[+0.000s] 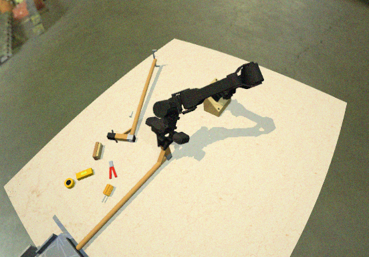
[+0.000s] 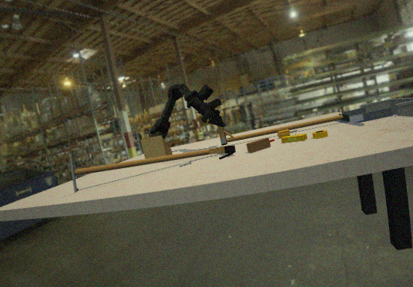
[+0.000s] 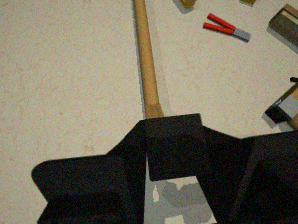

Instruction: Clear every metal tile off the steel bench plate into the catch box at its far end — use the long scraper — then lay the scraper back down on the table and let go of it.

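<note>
My gripper (image 1: 164,146) (image 2: 221,127) (image 3: 159,123) is shut on the near end of the long scraper (image 1: 124,197) (image 2: 284,128) (image 3: 146,70), a wooden pole with a grey collar at the grip. The pole slants down across the table. Its far tip reaches the grey steel bench plate and box (image 1: 55,245) (image 2: 378,109) at the table's corner. That grey structure is mostly cut off by the frame edge. I cannot make out any tiles on it.
A second long wooden tool (image 1: 143,94) (image 2: 150,160) (image 3: 287,106) with a black end lies left of the arm. A brown block (image 1: 97,150) (image 2: 258,145), red pliers (image 1: 113,170) (image 3: 226,27), a yellow level (image 1: 84,173), a yellow roll (image 1: 69,183) and an orange tool (image 1: 107,190) lie between the poles.
</note>
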Controlling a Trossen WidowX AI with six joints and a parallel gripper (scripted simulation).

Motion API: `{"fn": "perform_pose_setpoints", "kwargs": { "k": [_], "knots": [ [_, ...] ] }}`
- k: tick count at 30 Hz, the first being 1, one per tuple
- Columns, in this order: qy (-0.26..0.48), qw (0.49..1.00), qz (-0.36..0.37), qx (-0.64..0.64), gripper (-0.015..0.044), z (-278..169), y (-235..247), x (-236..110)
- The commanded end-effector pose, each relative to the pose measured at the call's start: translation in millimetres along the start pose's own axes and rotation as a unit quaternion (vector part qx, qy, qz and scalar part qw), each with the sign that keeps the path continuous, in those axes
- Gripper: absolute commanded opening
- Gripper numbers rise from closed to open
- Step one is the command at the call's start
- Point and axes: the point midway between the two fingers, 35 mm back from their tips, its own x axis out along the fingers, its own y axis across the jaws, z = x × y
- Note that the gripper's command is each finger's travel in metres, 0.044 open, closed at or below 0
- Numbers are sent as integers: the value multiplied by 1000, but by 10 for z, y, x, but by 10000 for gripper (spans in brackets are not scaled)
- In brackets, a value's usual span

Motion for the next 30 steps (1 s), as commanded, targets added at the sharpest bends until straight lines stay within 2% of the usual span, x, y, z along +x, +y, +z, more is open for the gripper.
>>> {"fn": "perform_pose_setpoints", "kwargs": {
  "k": [1, 30],
  "knots": [
    [-8, 1000, -1, -5, 0, -7, -1, -65],
    [-10, 1000, 0, -4, 0, -408, 24, -272]
  ]
}}
